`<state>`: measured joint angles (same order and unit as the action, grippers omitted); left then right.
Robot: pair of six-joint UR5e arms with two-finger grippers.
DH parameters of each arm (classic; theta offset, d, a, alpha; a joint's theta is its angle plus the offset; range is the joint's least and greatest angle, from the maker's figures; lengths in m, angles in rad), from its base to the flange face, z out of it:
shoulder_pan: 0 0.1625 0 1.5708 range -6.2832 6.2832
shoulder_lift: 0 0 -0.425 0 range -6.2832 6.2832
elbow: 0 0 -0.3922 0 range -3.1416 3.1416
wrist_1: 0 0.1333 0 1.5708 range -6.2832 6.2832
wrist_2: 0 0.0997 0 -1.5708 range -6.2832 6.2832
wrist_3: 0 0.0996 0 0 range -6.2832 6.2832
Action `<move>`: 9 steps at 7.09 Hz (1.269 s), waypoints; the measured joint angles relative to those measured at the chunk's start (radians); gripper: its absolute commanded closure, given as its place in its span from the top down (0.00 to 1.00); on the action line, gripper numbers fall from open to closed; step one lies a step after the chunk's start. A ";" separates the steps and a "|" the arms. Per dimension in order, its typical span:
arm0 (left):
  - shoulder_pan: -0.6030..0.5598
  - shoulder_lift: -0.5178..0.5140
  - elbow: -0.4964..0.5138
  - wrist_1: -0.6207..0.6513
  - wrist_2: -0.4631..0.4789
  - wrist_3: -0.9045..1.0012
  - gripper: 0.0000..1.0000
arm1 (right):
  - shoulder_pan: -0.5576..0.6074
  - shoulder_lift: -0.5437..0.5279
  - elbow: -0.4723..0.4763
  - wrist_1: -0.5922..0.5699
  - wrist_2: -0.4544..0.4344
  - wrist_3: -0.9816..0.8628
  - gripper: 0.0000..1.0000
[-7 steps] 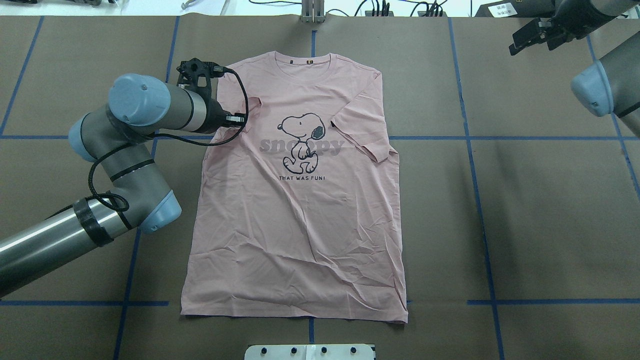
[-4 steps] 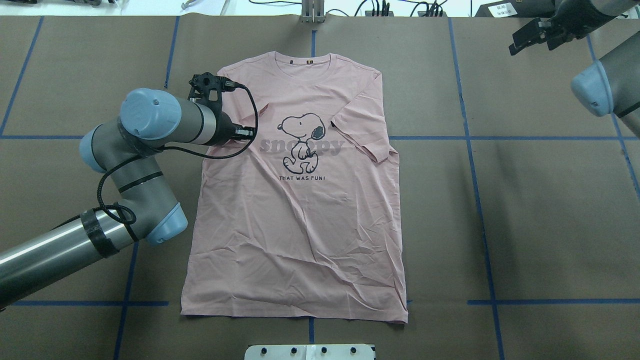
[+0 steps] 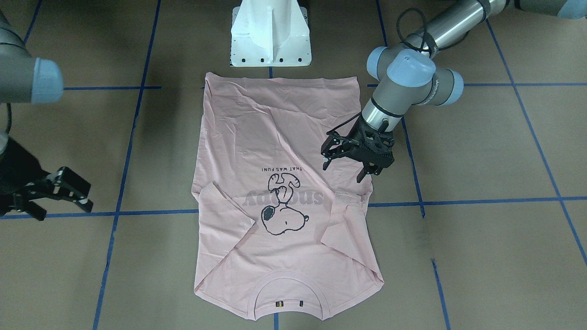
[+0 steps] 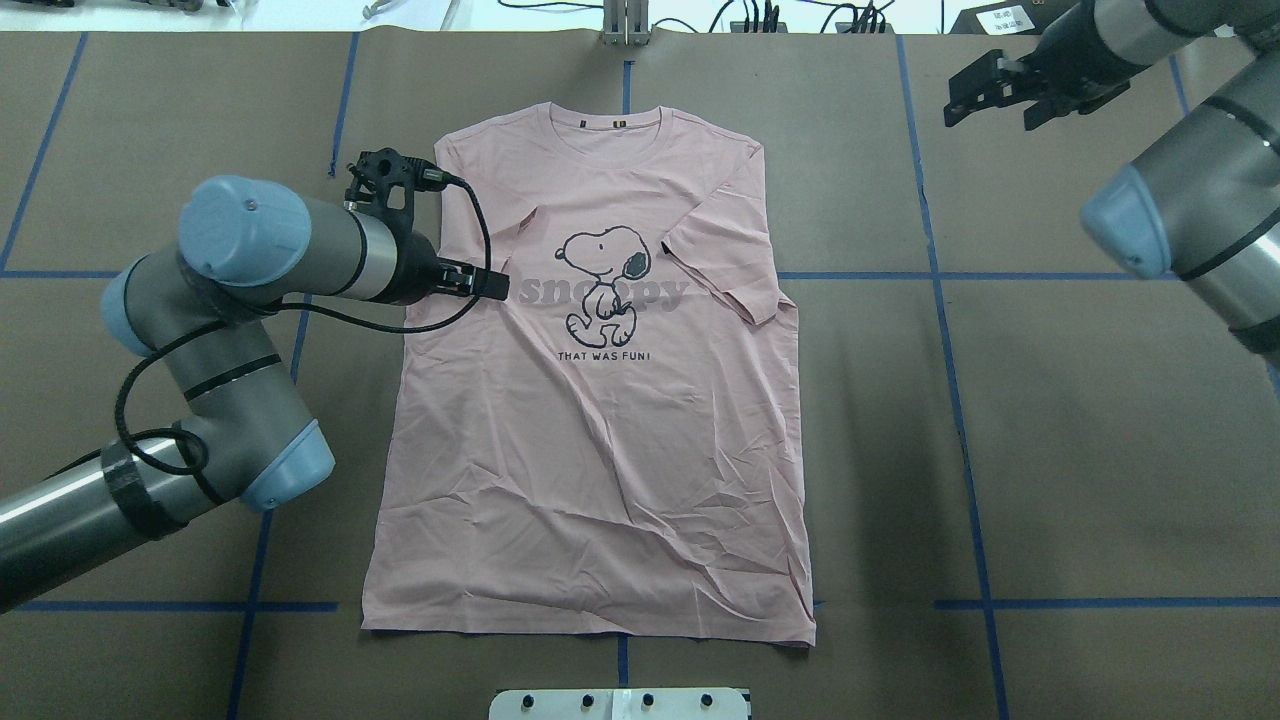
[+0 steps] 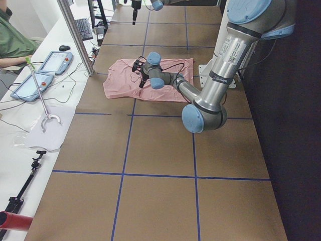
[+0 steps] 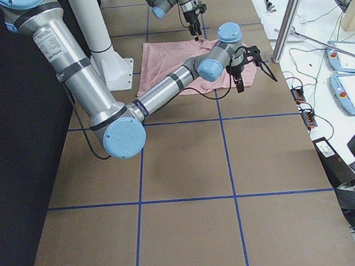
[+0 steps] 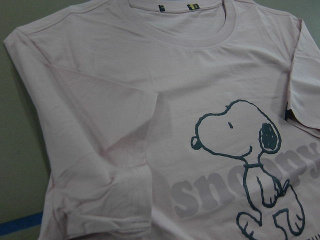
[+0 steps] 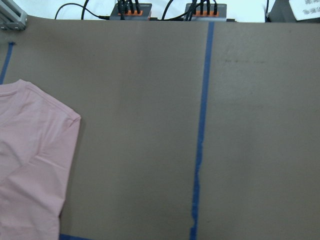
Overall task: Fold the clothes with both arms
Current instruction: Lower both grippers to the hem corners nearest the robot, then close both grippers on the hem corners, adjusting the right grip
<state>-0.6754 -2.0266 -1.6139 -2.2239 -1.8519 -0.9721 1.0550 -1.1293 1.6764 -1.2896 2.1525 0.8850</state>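
The pale pink T-shirt (image 4: 600,450) lies flat on the brown table with the cartoon dog (image 4: 603,285) and grey lettering facing up, collar at the far edge. Both sleeves are folded inward onto the chest. My left gripper (image 3: 344,170) hangs open and empty just above the shirt's left side, beside the folded left sleeve (image 7: 107,165); it also shows in the overhead view (image 4: 455,280). My right gripper (image 4: 990,105) is open and empty, held above bare table beyond the shirt's far right shoulder (image 8: 45,125).
The white pedestal (image 3: 270,36) stands at the shirt's hem end. Blue tape lines (image 4: 950,330) grid the table. A metal post (image 6: 292,7) and an operators' desk with tablets (image 5: 50,63) run along the far edge, where a person (image 5: 7,35) sits.
My left gripper has risen slightly and moved toward the hem along the shirt's left side. My right gripper has moved left toward the shirt. The shirt's left sleeve has shifted slightly inward; the rest has not moved.
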 measured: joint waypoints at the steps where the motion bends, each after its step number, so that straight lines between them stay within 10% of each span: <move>1: -0.002 0.067 -0.101 0.045 -0.002 -0.004 1.00 | -0.114 -0.041 0.104 -0.006 -0.099 0.155 1.00; 4: 0.060 0.285 -0.373 0.092 0.019 -0.142 0.98 | -0.563 -0.198 0.455 -0.127 -0.467 0.595 0.90; 5: 0.134 0.332 -0.418 0.092 0.062 -0.234 0.73 | -0.716 -0.212 0.506 -0.169 -0.615 0.715 0.90; 9: 0.433 0.428 -0.446 0.136 0.265 -0.530 0.63 | -0.926 -0.219 0.534 -0.210 -0.821 0.848 0.93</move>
<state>-0.2426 -1.5983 -2.0596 -2.0880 -1.5867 -1.5017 0.1289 -1.3488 2.2102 -1.4994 1.3320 1.7327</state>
